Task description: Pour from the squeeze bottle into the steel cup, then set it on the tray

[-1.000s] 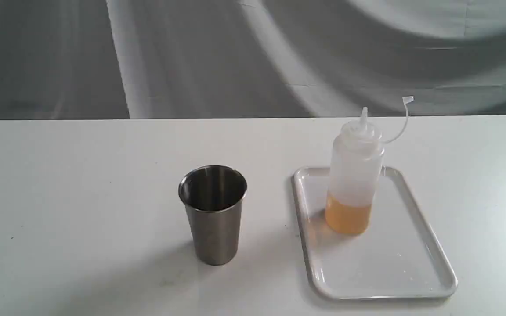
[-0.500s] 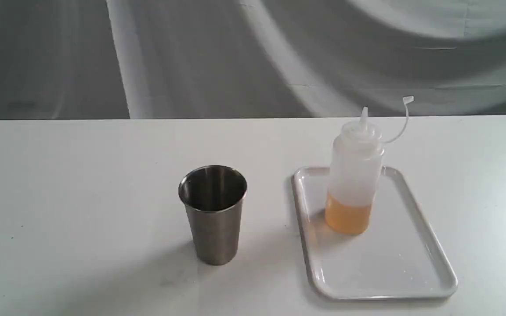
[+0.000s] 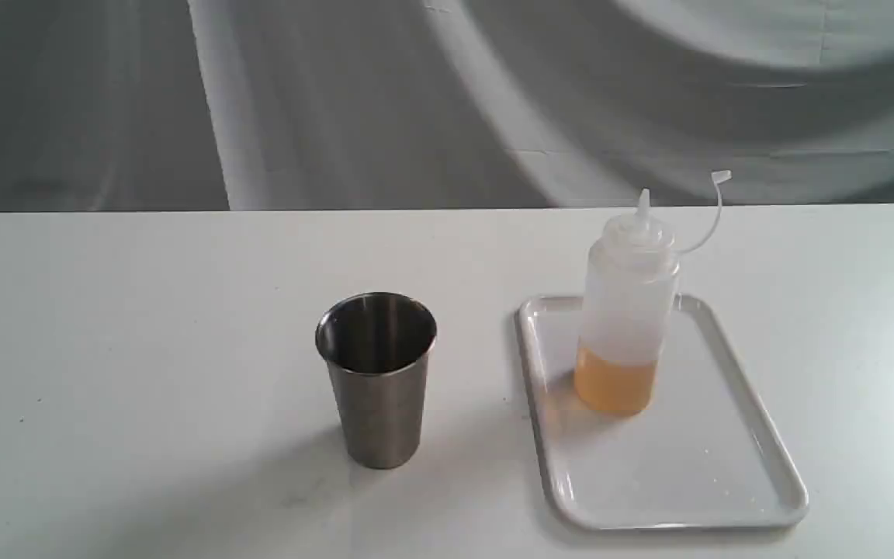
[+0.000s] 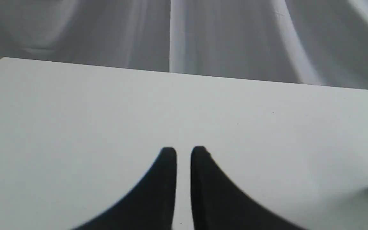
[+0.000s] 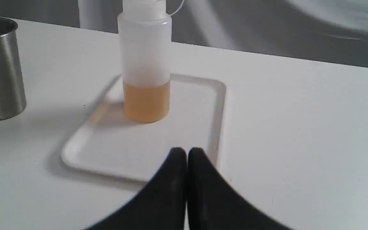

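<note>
Currently translucent amber-filled squeeze bottle (image 3: 627, 310) stands upright on flat white tray (image 3: 680, 481), right of centre; tapered steel cup (image 3: 377, 380) mid-frame; right gripper (image 5: 187, 153) closed, empty; left gripper (image 4: 183, 151) thin gap, empty.

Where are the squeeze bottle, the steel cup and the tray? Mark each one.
squeeze bottle (image 3: 625, 310): exterior view, translucent body above the liquid.
steel cup (image 3: 377, 411): exterior view, outer wall.
tray (image 3: 680, 473): exterior view, bare floor near its front.
</note>
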